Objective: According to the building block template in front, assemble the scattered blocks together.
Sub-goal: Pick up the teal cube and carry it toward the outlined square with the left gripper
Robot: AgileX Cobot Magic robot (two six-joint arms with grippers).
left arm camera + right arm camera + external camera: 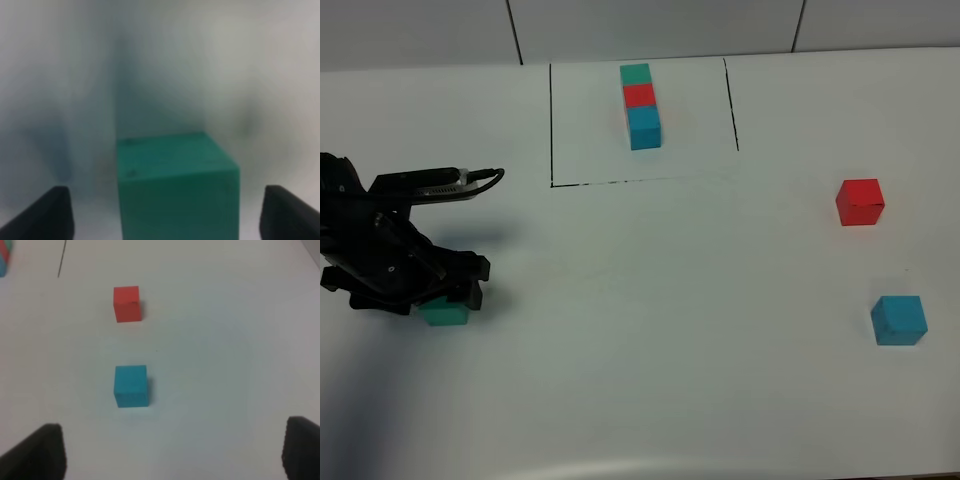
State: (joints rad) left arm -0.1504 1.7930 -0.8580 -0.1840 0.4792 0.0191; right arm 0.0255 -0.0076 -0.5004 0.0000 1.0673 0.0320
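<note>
High exterior view: a white table (650,330). At the top centre of the frame sits the template row (640,105), joined cubes running green, red, blue, with the blue one lowest in the frame. Thin black lines (552,125) border it on three sides. At lower left, the black left gripper (447,298) is lowered over the green cube (445,315). At the right edge the red cube (860,202) sits above the blue cube (899,320), well apart from each other. The right gripper is not visible here.

Left wrist view, blurred: the green cube (175,185) rests between the left gripper's (167,215) two dark fingertips (47,215). A clear gap shows on each side, so the claw is wide and not touching the cube.

Right wrist view: the right gripper (170,455) is spread wide and holds nothing. The blue cube (131,385) lies nearer to it, the red cube (127,303) lies beyond, and a sliver of the template row (4,255) shows farthest off.
</note>
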